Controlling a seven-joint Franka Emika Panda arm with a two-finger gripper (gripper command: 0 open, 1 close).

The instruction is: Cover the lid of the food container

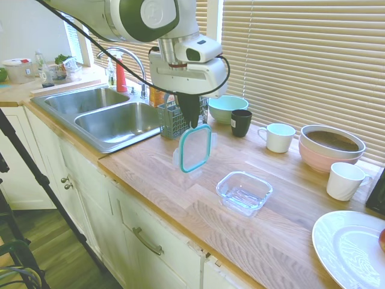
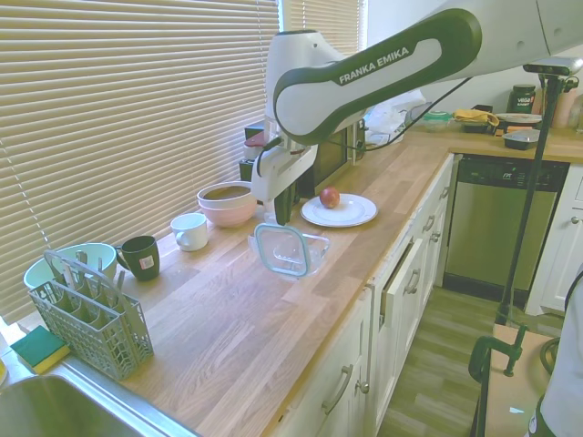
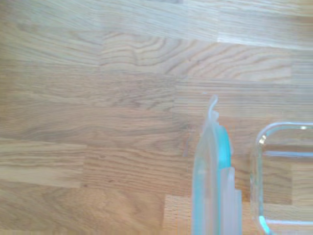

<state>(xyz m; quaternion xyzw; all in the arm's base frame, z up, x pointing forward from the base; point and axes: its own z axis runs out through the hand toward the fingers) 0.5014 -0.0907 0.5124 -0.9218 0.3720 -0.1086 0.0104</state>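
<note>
The lid (image 1: 196,148), clear plastic with a teal rim and snap flaps, hangs on edge above the wooden counter, and my gripper (image 1: 191,123) is shut on its top rim. The second exterior view shows the lid (image 2: 281,249) dangling below the gripper (image 2: 281,217). The food container (image 1: 244,192), a shallow clear glass rounded-square dish, sits open on the counter to the right of the lid and nearer the front edge. Edge-on in the wrist view, the lid (image 3: 212,181) hangs beside the container (image 3: 283,176).
A grey cutlery basket (image 1: 178,120) and mint-green bowl (image 1: 227,108) stand behind the lid. A dark mug (image 1: 240,122), white mugs (image 1: 279,137), pink bowl (image 1: 331,147) and white plate (image 1: 349,247) lie to the right. The sink (image 1: 102,114) is at left.
</note>
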